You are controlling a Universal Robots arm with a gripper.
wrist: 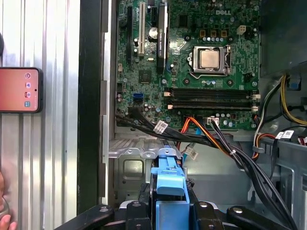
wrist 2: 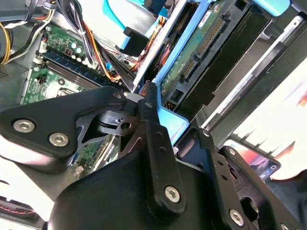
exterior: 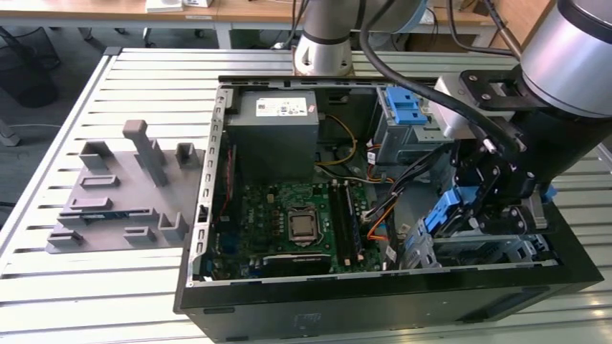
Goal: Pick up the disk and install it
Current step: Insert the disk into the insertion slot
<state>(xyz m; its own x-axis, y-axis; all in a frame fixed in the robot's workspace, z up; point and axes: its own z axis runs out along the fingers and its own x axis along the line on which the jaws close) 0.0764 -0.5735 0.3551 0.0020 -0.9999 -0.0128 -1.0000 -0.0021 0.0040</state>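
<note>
Blue-framed disk (exterior: 449, 211) held on edge at the drive cage (exterior: 483, 251) of one open computer case (exterior: 383, 287).

Exterior view: one gripper (exterior: 492, 208), one disk, standing in the cage opening. Second wrist view: one finger (wrist 2: 156, 139) presses the blue frame (wrist 2: 170, 124); fingers clamped on it. First wrist view: frame (wrist: 170, 179) sits between the fingers; one motherboard (wrist: 192, 62), one phone (wrist: 19, 89).

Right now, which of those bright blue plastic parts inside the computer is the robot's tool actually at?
The disk in its blue carrier, at the case's front corner beside the tool. The blue latches sit farther back, on the metal drive bay.
</note>
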